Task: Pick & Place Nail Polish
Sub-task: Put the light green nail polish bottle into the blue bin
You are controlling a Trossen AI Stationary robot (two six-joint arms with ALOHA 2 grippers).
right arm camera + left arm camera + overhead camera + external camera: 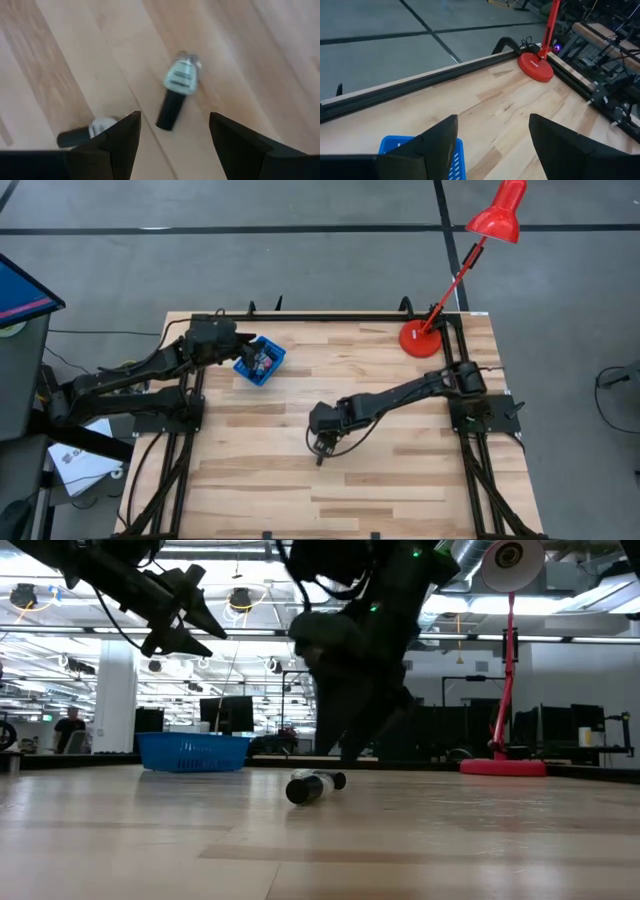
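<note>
Pincer right [322, 448] hangs over mid-desk [400, 490], fingers [117, 140] spread and released, nothing between them. Just beyond its tips we see two bottles lying flat on the wood: one [176, 90] with a pale body and dark cap, the other [82, 132] partly behind a finger. From table height one bottle [313, 785] shows on its side. At ten o'clock from there, we find the left pincer [245, 346] raised, released and empty, over the blue bin [260, 360], which holds more bottles. At one o'clock stands a red lamp [422, 338].
</note>
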